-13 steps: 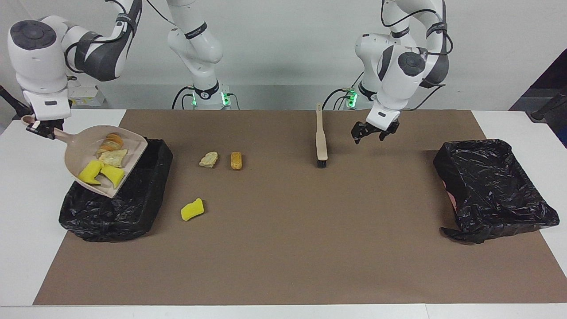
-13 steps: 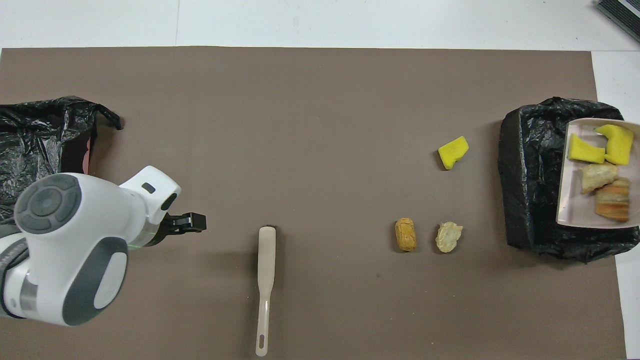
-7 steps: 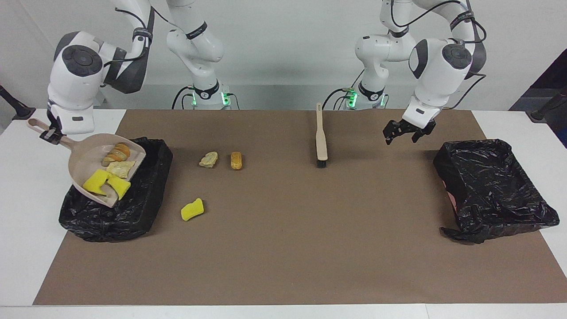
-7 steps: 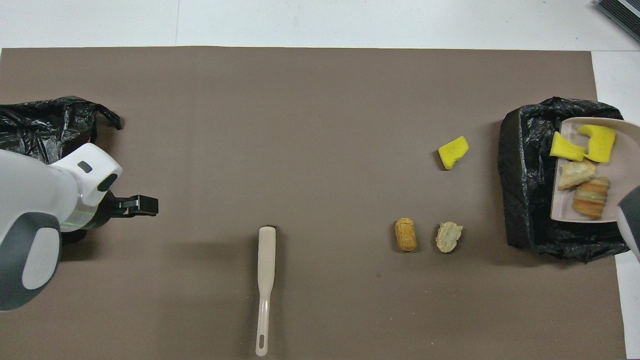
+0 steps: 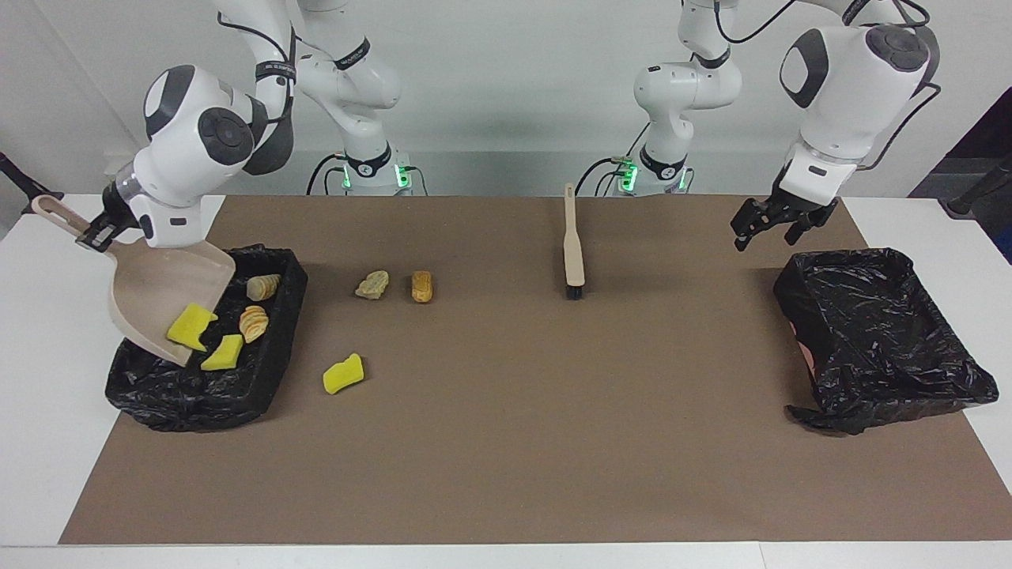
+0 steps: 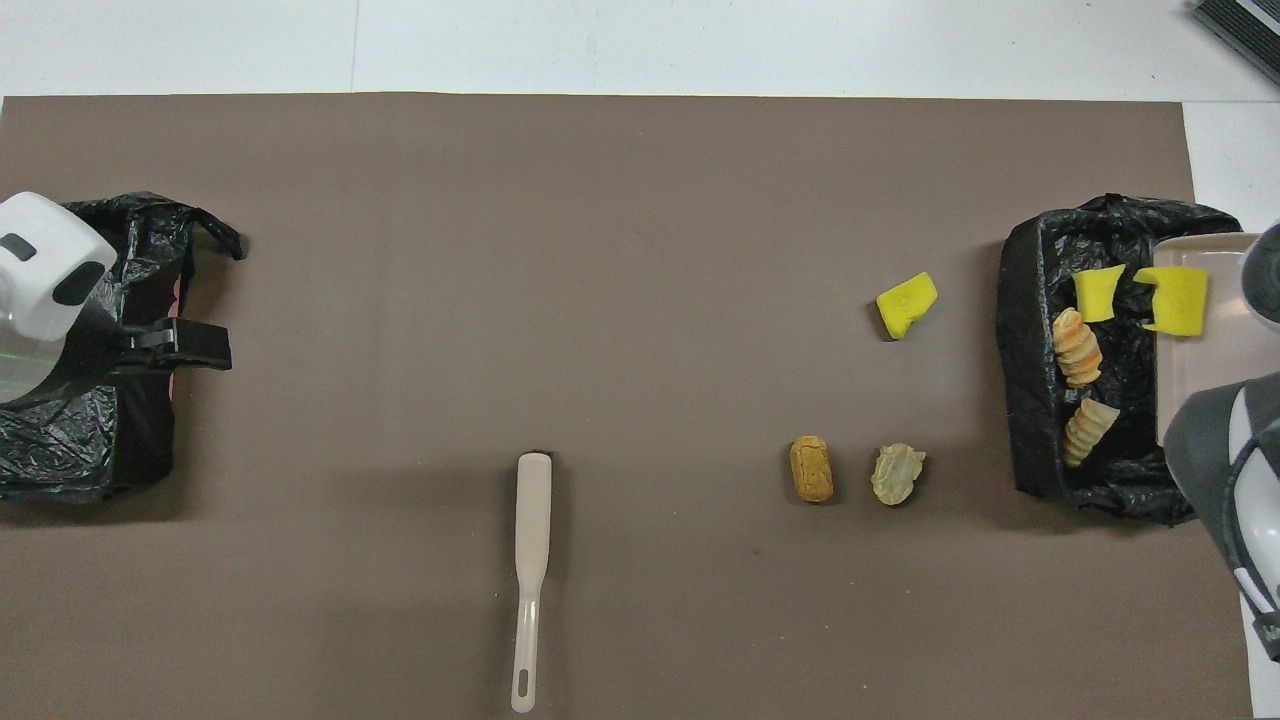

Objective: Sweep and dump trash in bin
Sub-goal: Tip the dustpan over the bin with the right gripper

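My right gripper (image 5: pixel 95 234) is shut on the handle of the beige dustpan (image 5: pixel 162 288), which tilts steeply over the black-lined bin (image 5: pixel 273 359) at the right arm's end. One yellow sponge chunk (image 5: pixel 190 325) clings to the pan's lip. Another yellow chunk (image 5: pixel 224 353) and two bread-like pieces (image 5: pixel 254 322) lie in the bin. On the mat beside that bin rest a yellow sponge (image 5: pixel 343 373), a golden-brown piece (image 5: pixel 422 286) and a pale lump (image 5: pixel 371 284). My left gripper (image 5: pixel 765 229) hangs open and empty over the edge of the other bin (image 5: pixel 877 332).
The beige brush (image 5: pixel 572 251) with black bristles lies on the brown mat (image 5: pixel 506 442) near the robots, handle toward them. The second black-lined bin (image 6: pixel 60 440) sits at the left arm's end. White table borders the mat.
The right arm tipped the dustpan steeply down, and the bread pieces and one yellow chunk slid into the bin. My left gripper moved away from the brush toward the other bin, still open.
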{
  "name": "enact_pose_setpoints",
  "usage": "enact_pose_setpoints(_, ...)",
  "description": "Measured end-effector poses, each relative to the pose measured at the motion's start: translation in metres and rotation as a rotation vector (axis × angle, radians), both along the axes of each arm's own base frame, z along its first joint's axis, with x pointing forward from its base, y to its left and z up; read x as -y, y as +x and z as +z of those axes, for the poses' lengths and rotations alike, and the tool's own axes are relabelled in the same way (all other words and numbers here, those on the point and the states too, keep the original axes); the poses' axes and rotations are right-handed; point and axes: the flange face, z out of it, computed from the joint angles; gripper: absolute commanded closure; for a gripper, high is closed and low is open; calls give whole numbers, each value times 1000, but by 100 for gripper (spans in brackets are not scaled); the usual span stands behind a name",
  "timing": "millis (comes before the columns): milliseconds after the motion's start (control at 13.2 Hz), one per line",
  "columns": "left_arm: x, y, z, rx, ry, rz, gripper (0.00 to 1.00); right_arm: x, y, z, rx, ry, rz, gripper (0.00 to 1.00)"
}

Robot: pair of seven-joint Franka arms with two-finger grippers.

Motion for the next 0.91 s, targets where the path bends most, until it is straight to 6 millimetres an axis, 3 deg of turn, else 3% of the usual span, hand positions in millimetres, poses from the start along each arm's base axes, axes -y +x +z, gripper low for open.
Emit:
enact_pose_setpoints(228, 0, -7, 32, -32, 2, -2, 0, -10, -2, 4, -26, -50, -10, 100)
enact_pose_setpoints(455, 0, -16, 65, -50, 4, -5, 0, -35, 1, 9, -43, -110, 21, 100)
enact_pose_setpoints(911, -6, -24, 80, -36, 5, -43, 0, -52, 3, 22, -43, -194, 59, 100)
